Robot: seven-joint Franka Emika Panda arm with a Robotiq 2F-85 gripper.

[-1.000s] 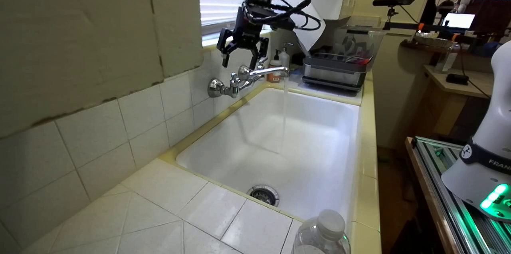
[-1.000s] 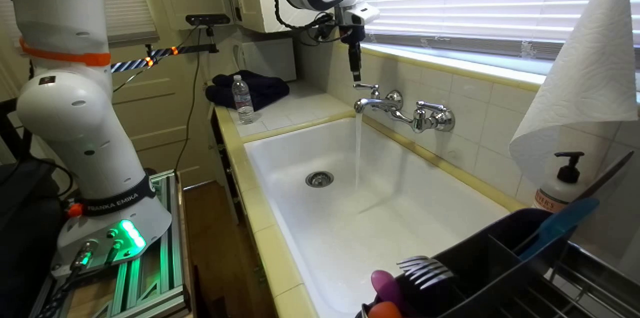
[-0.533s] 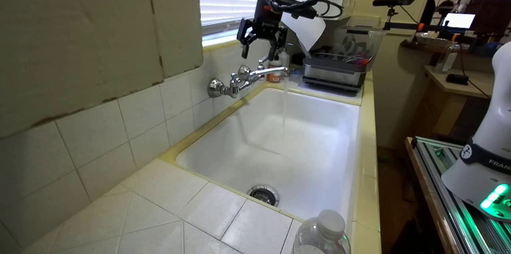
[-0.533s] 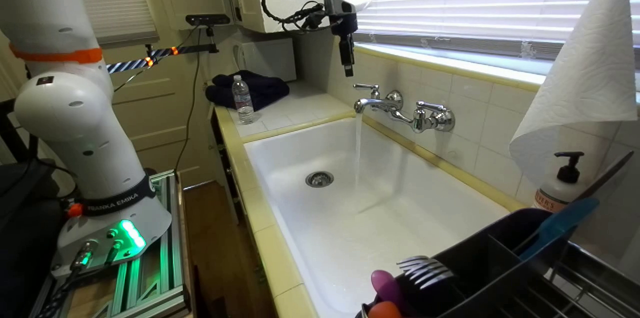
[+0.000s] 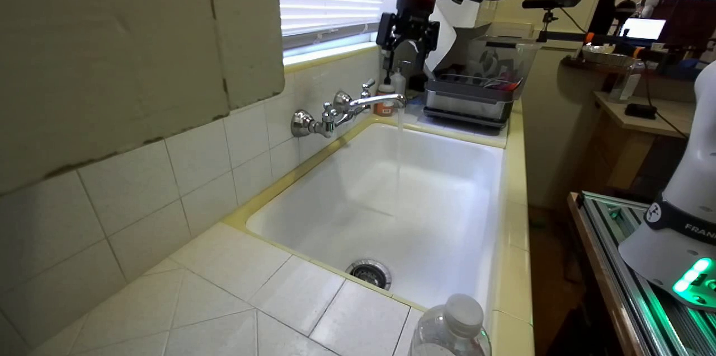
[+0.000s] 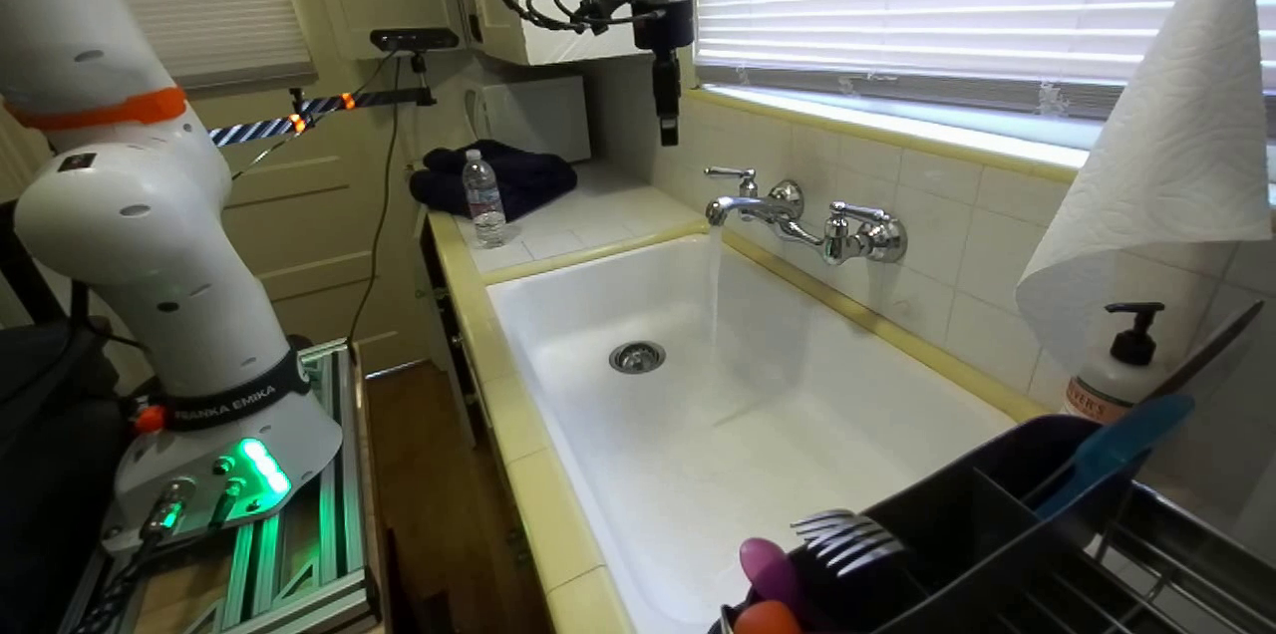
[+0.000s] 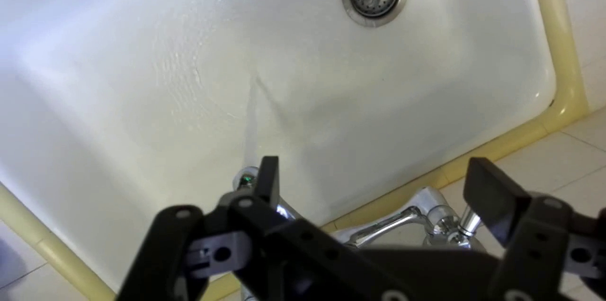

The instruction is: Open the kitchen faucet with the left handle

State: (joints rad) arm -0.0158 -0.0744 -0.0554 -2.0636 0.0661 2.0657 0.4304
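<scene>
in an exterior view the franka arm [image 6: 130, 185] stands left, its end hanging at top center. i see the chrome kitchen faucet [image 5: 363, 102] mid-frame, the gripper [image 5: 404, 65] above it pointing down, spread wide, holding nothing. both exterior views show the left handle [image 6: 744, 174], part-hidden in the wrist view.
</scene>
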